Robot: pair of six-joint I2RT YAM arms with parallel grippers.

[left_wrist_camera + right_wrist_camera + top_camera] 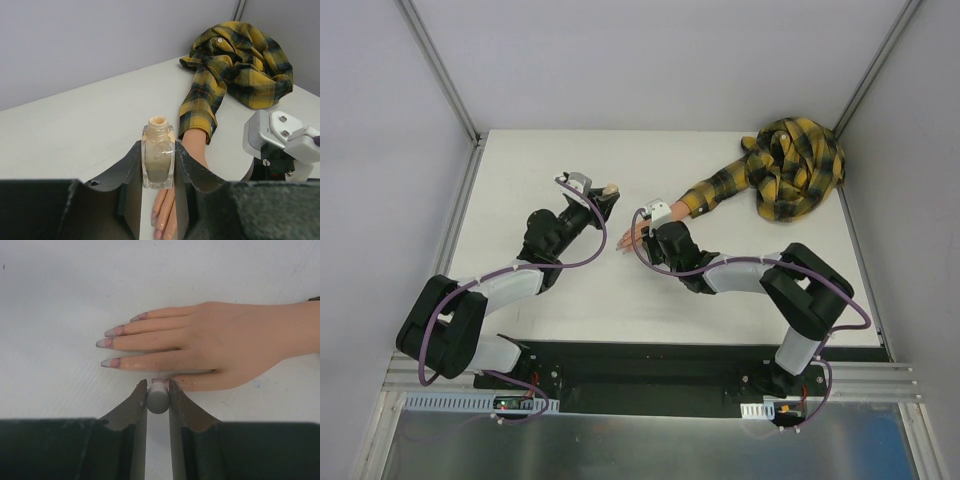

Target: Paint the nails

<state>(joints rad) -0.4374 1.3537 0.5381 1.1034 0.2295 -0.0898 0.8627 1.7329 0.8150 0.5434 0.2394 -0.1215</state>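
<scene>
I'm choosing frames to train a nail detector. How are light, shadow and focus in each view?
Top external: even, soft light, faint shadows on the table, the mannequin hand tiny. Left wrist: the nail polish bottle sharp, the left gripper a dark mass with little detail. Right wrist: the nails crisp, no glare, a soft shadow under the hand.

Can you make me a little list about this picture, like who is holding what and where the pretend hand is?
Left gripper: shut on the small bottle, upright, no cap
Right gripper: shut on a grey cap, brush hidden
Mannequin hand: flat on the table, palm down
Nails: pale with pinkish smudges
Sleeve: yellow-black plaid, bunched up
</scene>
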